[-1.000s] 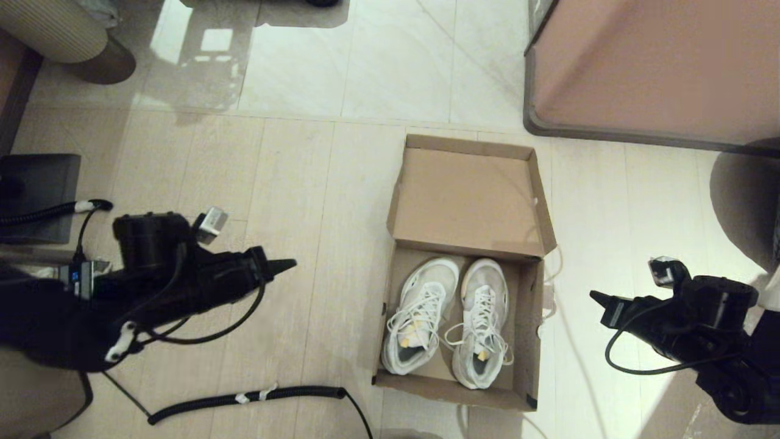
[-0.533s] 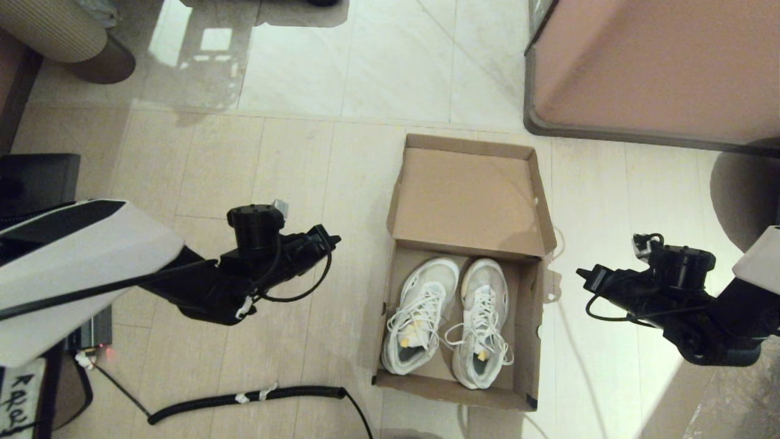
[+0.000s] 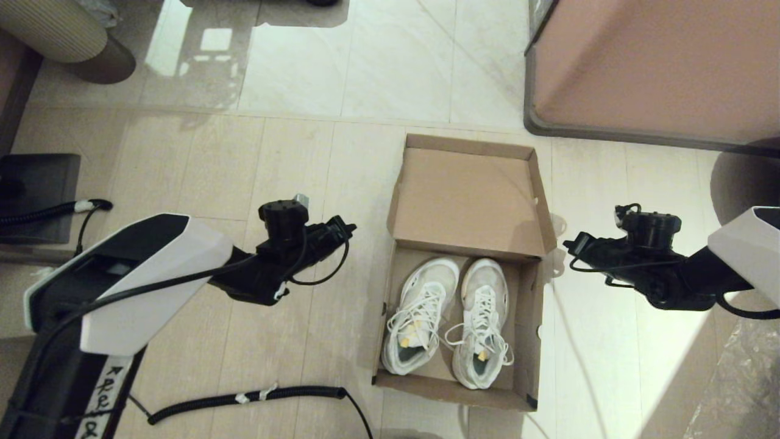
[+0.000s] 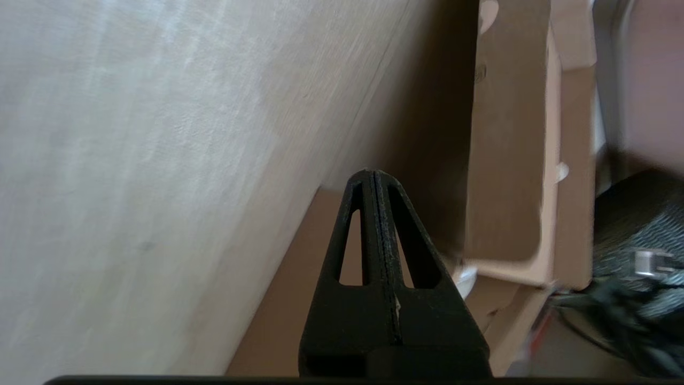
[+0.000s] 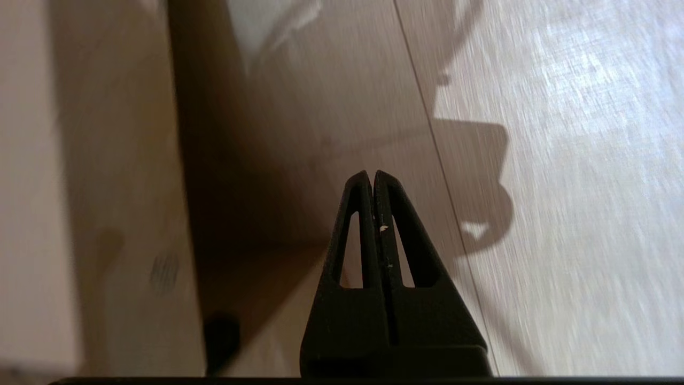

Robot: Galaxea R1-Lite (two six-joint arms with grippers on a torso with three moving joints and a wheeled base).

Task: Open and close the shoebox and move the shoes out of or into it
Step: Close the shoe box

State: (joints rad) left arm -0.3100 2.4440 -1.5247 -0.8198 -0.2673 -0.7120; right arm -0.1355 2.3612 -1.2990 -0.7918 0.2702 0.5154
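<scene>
The brown cardboard shoebox (image 3: 529,317) stands on the floor with its hinged lid (image 3: 469,201) flipped back and open. Two white lace-up sneakers (image 3: 448,320) lie side by side inside it. My left gripper (image 3: 348,228) hovers left of the box near the lid hinge, fingers shut and empty; in the left wrist view the gripper (image 4: 374,174) points at the floor beside the box's side wall (image 4: 507,160). My right gripper (image 3: 568,244) is just right of the lid's corner, also shut and empty, and in the right wrist view it (image 5: 372,174) sits over the floor beside the box wall (image 5: 107,187).
A large pinkish-brown furniture block with a grey rim (image 3: 658,67) stands at the back right. A coiled black cable (image 3: 244,397) lies on the floor at the front left. A dark flat object (image 3: 36,195) sits at the far left.
Both arms have swung forward and inward toward the box. The left gripper moved right and away from me; the right gripper moved left toward the lid's corner. The box and shoes have not moved.
</scene>
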